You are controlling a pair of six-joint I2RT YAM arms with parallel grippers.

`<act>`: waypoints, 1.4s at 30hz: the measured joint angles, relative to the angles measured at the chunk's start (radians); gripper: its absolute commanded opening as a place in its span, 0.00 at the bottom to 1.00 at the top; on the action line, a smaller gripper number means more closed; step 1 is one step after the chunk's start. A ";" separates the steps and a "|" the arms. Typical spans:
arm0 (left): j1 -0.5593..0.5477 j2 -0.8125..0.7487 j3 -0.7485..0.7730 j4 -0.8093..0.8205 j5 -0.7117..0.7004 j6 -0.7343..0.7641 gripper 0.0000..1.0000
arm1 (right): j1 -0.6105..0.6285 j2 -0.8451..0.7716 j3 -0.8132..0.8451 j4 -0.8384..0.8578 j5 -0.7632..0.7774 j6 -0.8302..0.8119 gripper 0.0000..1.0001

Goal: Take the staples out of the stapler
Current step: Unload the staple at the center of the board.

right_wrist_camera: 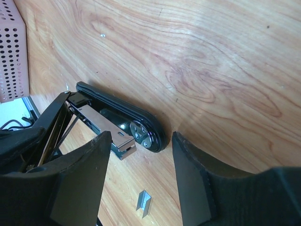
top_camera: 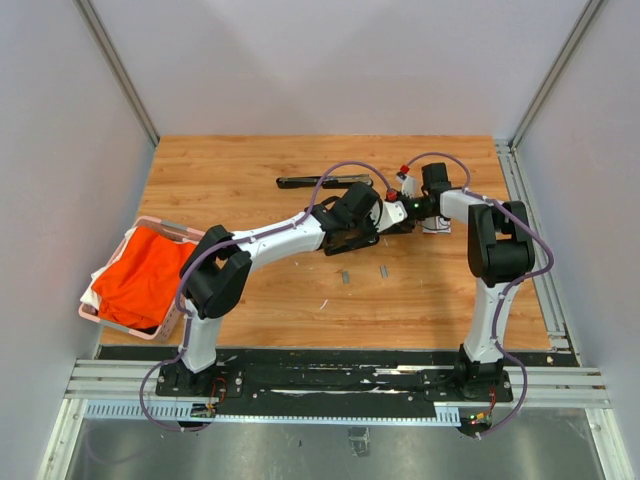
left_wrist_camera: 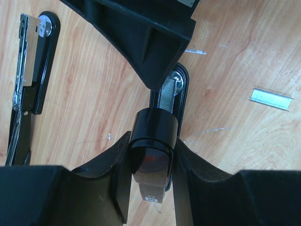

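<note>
Staples (left_wrist_camera: 270, 99): short silvery strips loose on the table (top_camera: 250, 170). Left gripper (left_wrist_camera: 151, 165) clamps the black stapler (left_wrist_camera: 154, 129); right gripper (right_wrist_camera: 140, 150) hangs over its end, fingers apart.

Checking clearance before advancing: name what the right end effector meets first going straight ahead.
Probably the stapler: its front end lies just ahead of the right end effector, between the spread fingers; depth is uncertain.

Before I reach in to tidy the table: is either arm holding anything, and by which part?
Left fingers clamp a stapler by its raised top cover; right fingers stand open, empty.
</note>
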 measured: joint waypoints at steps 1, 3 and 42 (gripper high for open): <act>0.000 0.000 0.000 0.000 0.000 0.000 0.00 | 0.001 0.000 0.000 0.000 -0.002 0.000 0.52; 0.000 0.000 0.000 0.000 0.001 -0.001 0.00 | 0.002 0.000 0.000 0.000 -0.008 -0.002 0.50; 0.040 0.018 0.022 -0.002 0.069 -0.041 0.00 | -0.031 0.108 0.004 0.060 -0.292 0.084 0.39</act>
